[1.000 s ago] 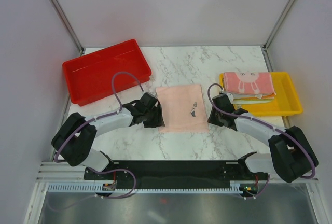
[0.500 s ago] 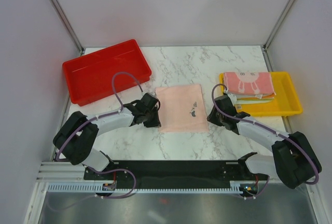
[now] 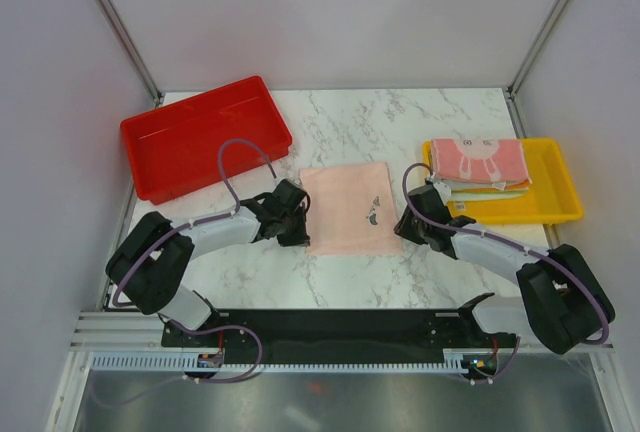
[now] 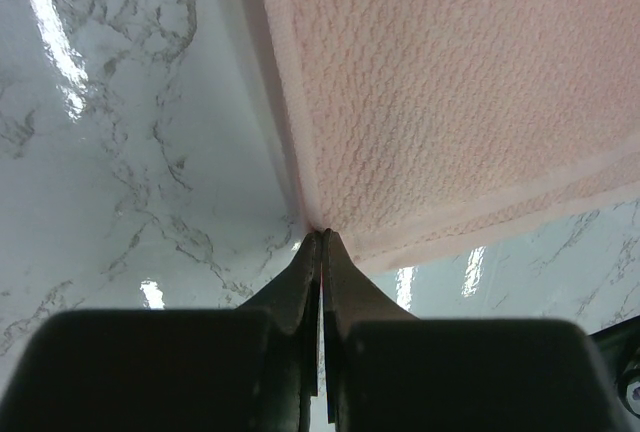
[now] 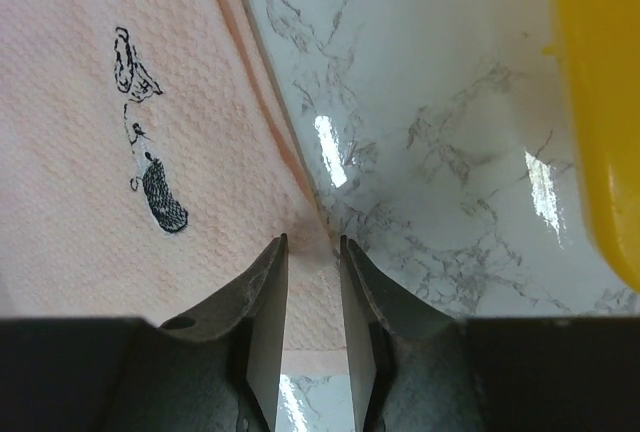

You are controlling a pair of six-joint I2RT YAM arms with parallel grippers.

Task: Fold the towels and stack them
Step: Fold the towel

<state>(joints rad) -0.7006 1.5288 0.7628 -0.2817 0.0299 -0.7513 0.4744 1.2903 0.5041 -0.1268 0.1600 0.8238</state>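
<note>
- Towel in play is the peach-pink towel (image 3: pixel 348 208) with a small dark motif. It's flat on the marble surface (image 3: pixel 400 122) dead centre, roughly square, with its side edges running 12 to 6.
- The left hand (image 4: pixel 321 240) is at the towel's 7 o'clock corner, squeezed right down on that corner.
- The right hand (image 5: pixel 312 247) is at the 5 o'clock corner. The gap is narrow and the hem sits between the fingers (image 5: pixel 268 292), but I'd say it isn't clamped yet.
- So that's one hand per near corner, and the cloth stretches away from both toward 12. My guess is the near edge gets lifted and carried to 12 for a half fold. The right side needs to bite first or its corner will lag.
- The bunny towel (image 3: pixel 478 160) tops the pile in the yellow tray (image 3: pixel 560 207), at 3 o'clock from the flat one. That's nearer the right arm, so it'll probably do the stacking.
</note>
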